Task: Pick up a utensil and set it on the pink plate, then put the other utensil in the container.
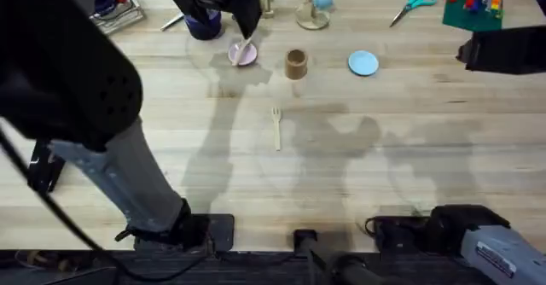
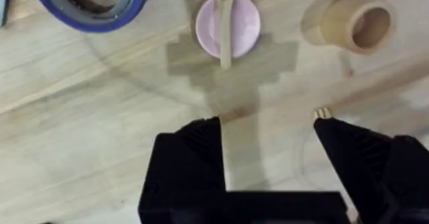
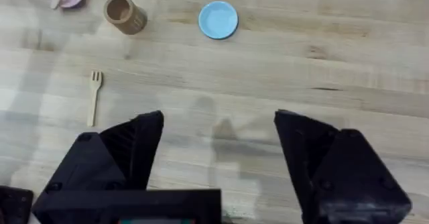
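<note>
the left hand (image 2: 268,133) is hanging released over the counter (image 2: 87,137), fingers spread and grasping nothing, just short of the pink plate (image 2: 242,24). the spoon (image 2: 224,23) is lying across that plate, so the first step is looking done. the fork (image 1: 276,126) is resting flat on bare wood, near the brown cup (image 1: 295,63). the right hand (image 3: 218,147) is also hanging released, empty. next, one hand is needing to pinch the fork's thin handle and drop it into the cup.

A light-blue round plate (image 1: 363,62) lies on the wooden table (image 1: 409,140). Teal-handled scissors (image 1: 413,2) rest near the far edge, beside a green board of toy bricks (image 1: 474,5). A dark blue tub (image 2: 90,3) sits at far left.
</note>
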Motion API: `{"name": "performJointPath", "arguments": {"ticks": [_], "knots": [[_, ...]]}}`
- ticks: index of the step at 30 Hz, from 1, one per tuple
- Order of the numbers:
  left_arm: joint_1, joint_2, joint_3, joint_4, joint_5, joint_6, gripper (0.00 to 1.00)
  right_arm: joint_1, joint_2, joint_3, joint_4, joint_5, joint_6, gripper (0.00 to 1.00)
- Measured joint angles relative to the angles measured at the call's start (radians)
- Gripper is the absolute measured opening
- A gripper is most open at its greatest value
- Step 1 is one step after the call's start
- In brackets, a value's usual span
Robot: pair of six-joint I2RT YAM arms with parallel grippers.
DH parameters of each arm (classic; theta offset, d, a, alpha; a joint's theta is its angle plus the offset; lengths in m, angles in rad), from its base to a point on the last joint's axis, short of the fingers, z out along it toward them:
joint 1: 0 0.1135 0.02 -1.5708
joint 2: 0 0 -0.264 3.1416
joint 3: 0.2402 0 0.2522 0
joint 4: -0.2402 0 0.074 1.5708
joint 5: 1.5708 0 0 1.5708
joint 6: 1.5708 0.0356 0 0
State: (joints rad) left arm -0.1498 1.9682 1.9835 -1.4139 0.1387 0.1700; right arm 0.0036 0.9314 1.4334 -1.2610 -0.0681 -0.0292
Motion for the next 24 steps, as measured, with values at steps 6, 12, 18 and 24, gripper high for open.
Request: {"name": "performJointPath", "arguments": {"ticks": [6,12,18,24], "knots": [[-0.026,-0.113,-0.001,-0.045,0.000,0.006,0.867,0.000,0.000,0.000,0.000,0.000,0.000,0.996],[-0.062,-0.293,-0.082,-0.074,0.009,0.010,0.878,0.000,0.000,0.000,0.000,0.000,0.000,0.996],[-0.066,-0.514,-0.264,-0.036,0.017,0.010,0.882,0.000,0.000,0.000,0.000,0.000,0.000,0.996],[-0.066,-0.806,-0.481,0.045,0.023,0.011,0.950,0.000,0.000,0.000,0.000,0.000,0.000,0.996]]}}
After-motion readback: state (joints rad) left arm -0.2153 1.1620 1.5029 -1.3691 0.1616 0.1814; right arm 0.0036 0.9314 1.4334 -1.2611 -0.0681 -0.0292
